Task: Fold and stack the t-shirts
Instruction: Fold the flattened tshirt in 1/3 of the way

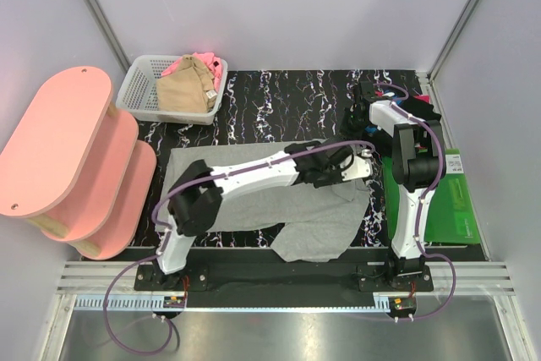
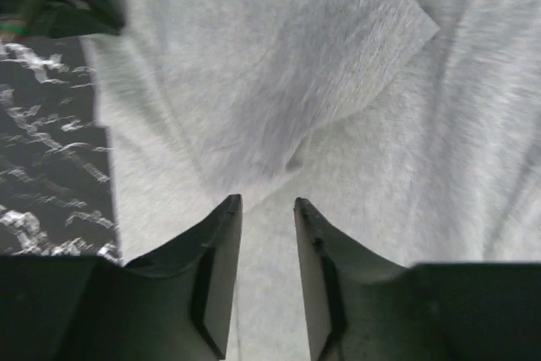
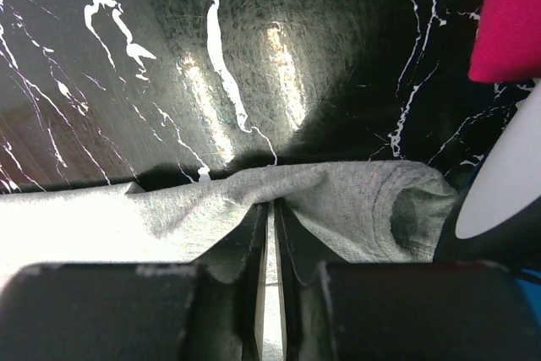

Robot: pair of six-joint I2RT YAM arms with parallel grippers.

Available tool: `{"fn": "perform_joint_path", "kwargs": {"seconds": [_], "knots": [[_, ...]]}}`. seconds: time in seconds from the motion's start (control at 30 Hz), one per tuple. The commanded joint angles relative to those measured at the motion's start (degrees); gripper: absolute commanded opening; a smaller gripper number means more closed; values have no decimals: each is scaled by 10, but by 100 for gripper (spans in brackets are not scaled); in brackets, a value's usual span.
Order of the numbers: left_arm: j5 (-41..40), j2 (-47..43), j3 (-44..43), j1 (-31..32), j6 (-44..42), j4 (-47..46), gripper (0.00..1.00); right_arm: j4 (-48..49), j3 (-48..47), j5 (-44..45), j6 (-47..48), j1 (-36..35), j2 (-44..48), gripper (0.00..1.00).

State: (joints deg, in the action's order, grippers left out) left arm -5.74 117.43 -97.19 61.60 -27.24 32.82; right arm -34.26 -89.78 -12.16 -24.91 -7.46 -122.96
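Note:
The large light-grey t-shirt [image 1: 313,217] lies spread on the black marbled table. My left arm reaches across it. My left gripper [image 1: 359,165] is open just above the cloth near the shirt's right edge. In the left wrist view [image 2: 266,205] a folded flap [image 2: 279,65] lies in front of the fingers, with nothing between them. My right gripper [image 1: 369,141] is shut on a bunched edge of the grey t-shirt [image 3: 338,200] at its far right corner, seen in the right wrist view [image 3: 273,205]. The tan t-shirt [image 1: 184,92] and the pink t-shirt [image 1: 207,63] lie in the basket. The black t-shirt [image 1: 376,90] is partly hidden behind my right wrist.
The white lattice basket [image 1: 138,89] stands at the back left. A pink tiered shelf [image 1: 68,150] fills the left side. The flat green board [image 1: 456,205] lies at the right edge by my right arm. Bright pink cloth [image 3: 511,23] shows at the right wrist view's top right.

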Motion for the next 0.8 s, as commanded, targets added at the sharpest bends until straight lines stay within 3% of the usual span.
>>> {"fn": "perform_joint_path", "kwargs": {"seconds": [0.0,0.13,0.3,0.77], "knots": [[25,-82,4,2,-10,23,39,-10,7,14,3,3,-20,14],[36,-60,35,3,2,19,42,-10,6,11,1,2,-20,14],[-15,9,49,3,17,-26,44,-10,9,11,3,2,-17,14],[-31,83,-22,-21,21,-65,45,-6,17,6,2,2,-11,14]]}}
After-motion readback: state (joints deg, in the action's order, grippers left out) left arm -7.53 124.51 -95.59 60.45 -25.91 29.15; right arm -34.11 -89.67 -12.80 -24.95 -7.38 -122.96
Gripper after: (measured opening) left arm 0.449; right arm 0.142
